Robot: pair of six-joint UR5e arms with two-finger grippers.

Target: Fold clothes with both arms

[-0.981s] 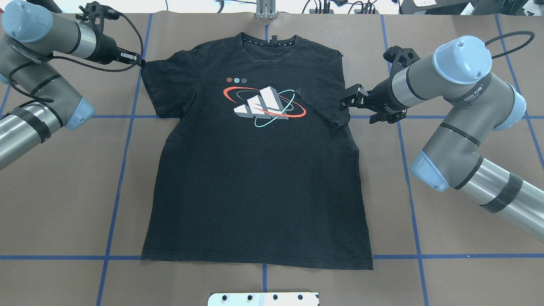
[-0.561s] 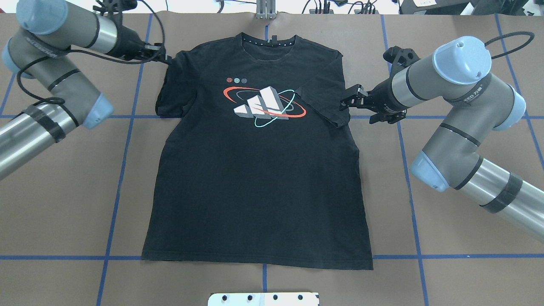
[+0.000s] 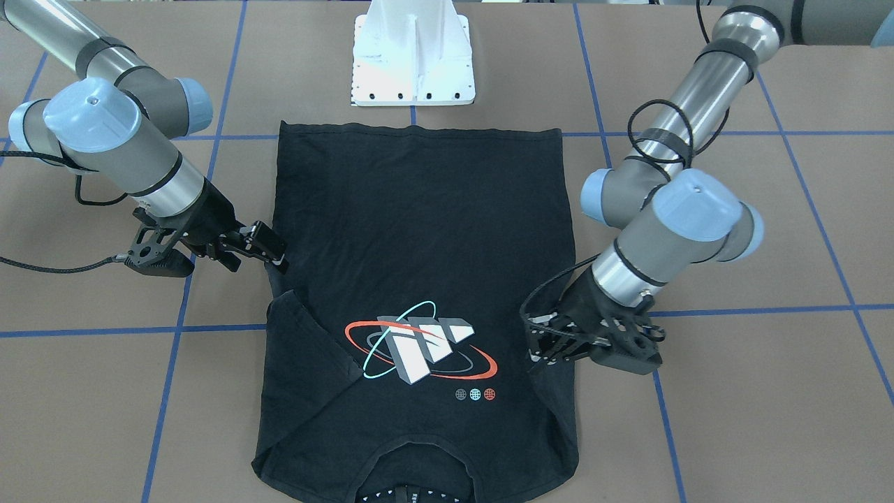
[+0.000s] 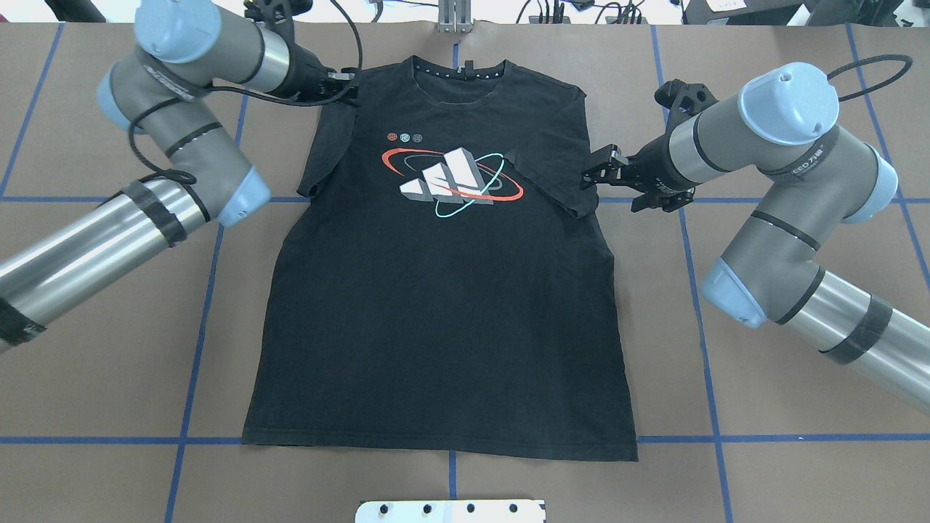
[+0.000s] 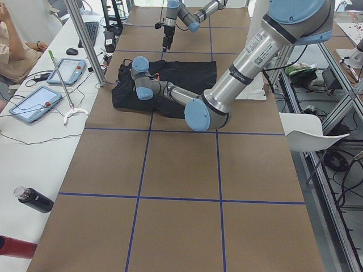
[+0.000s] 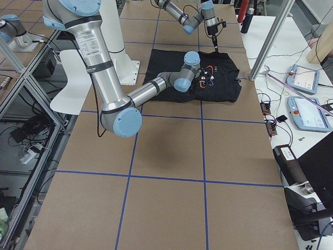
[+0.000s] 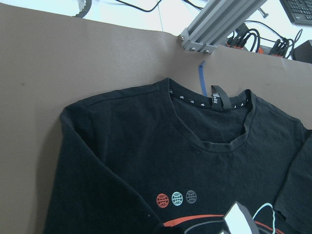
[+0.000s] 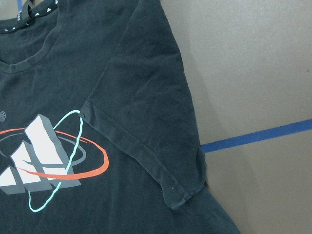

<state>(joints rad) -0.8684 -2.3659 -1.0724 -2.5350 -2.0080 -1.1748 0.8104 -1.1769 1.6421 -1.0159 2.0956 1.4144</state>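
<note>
Black T-shirt lay flat on the worktop. Its 2 o'clock sleeve was folded inward, the right fingers released beside it. The left fingers clenched the 10 o'clock sleeve; body folds remained.

Overhead and front cameras face each other, sharing the T-shirt

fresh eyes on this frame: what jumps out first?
A black T-shirt lies flat and face up mid-table, with a white block graphic ringed in orange and teal on its chest. The folded sleeve on the robot's right is turned in over the chest, and the right gripper sits open just beside it. The left gripper is at the opposite shoulder, apparently pinching the fabric there.
</note>
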